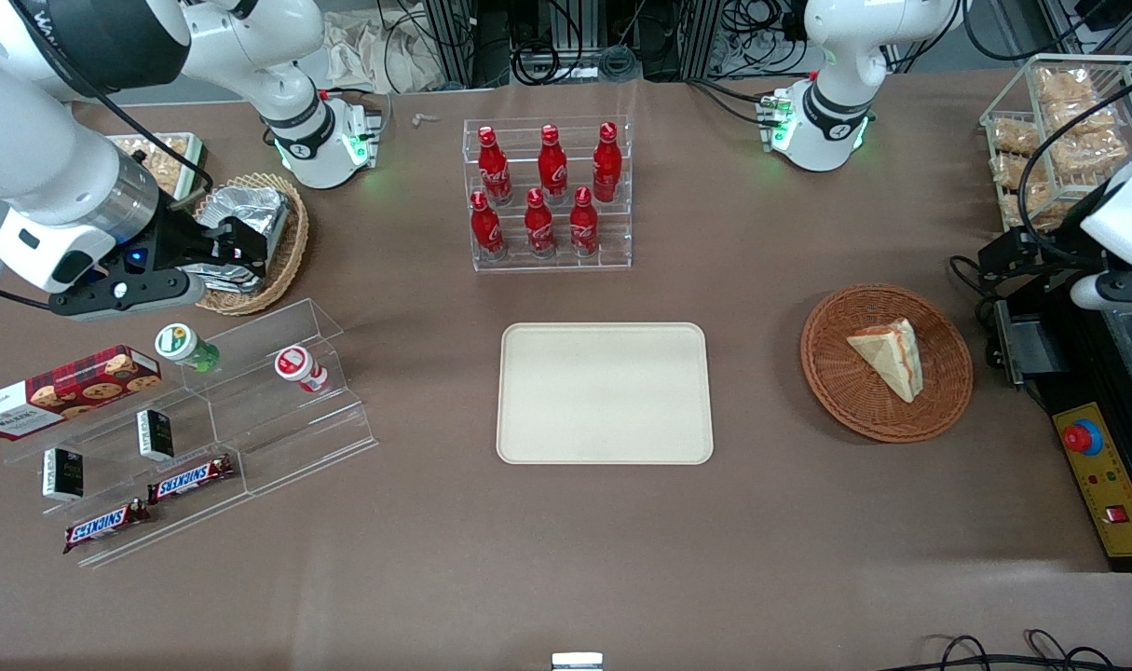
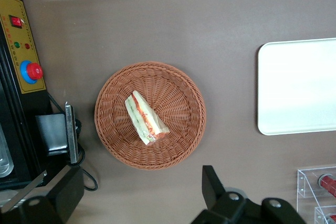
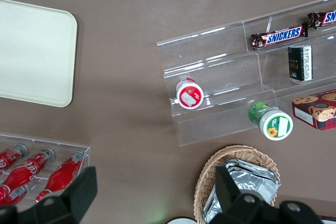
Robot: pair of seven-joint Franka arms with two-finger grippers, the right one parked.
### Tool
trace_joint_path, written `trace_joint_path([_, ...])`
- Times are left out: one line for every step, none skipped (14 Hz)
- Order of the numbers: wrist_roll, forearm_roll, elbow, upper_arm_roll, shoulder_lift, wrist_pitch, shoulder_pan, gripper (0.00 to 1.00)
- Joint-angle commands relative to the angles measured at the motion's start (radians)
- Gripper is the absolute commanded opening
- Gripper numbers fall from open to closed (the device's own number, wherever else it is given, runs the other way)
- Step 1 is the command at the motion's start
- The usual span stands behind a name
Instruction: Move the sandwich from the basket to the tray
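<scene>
The sandwich [image 1: 892, 356] [image 2: 146, 119], a pale wedge with red filling on its edge, lies in the round reddish-brown wicker basket [image 1: 845, 391] [image 2: 178, 85]. The cream tray [image 1: 605, 392] [image 2: 296, 87] lies flat in the middle of the table, beside the basket, toward the parked arm's end. My gripper [image 2: 140, 190] hangs high above the table just off the basket's rim, at the working arm's end. It is open wide, with only bare tabletop between its fingers [image 2: 212, 187].
A black control box with a red button [image 1: 1083, 436] [image 2: 32, 70] sits close beside the basket. A clear rack of red bottles [image 1: 547, 196] stands farther from the front camera than the tray. A wire rack of packets [image 1: 1055, 130] is at the working arm's end.
</scene>
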Motion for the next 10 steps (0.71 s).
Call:
trace_joint_path([0.015, 0.0, 0.043, 0.004, 0.019, -0.037, -0.003, 1.0])
trace_joint_path([0.017, 0.0, 0.043, 0.004, 0.019, -0.037, -0.003, 1.0])
trace_joint_path([0.017, -0.004, 0.045, 0.004, 0.019, -0.039, -0.003, 1.0])
trace_joint_path([0.018, -0.004, 0.043, 0.006, 0.017, -0.048, -0.003, 1.0])
trace_joint_path([0.015, -0.003, 0.039, 0.007, 0.016, -0.08, -0.001, 1.0])
trace_joint_path([0.012, -0.009, 0.018, 0.01, 0.009, -0.083, 0.013, 1.0])
trace_joint_path([0.009, -0.009, -0.016, 0.01, -0.003, -0.077, 0.022, 1.0])
trace_joint_path([-0.002, -0.007, -0.062, 0.01, -0.026, -0.05, 0.023, 1.0])
trace_joint_path([-0.034, -0.01, -0.134, 0.01, -0.061, 0.01, 0.023, 1.0])
trace_joint_path([-0.134, -0.013, -0.216, 0.01, -0.095, 0.068, 0.023, 1.0])
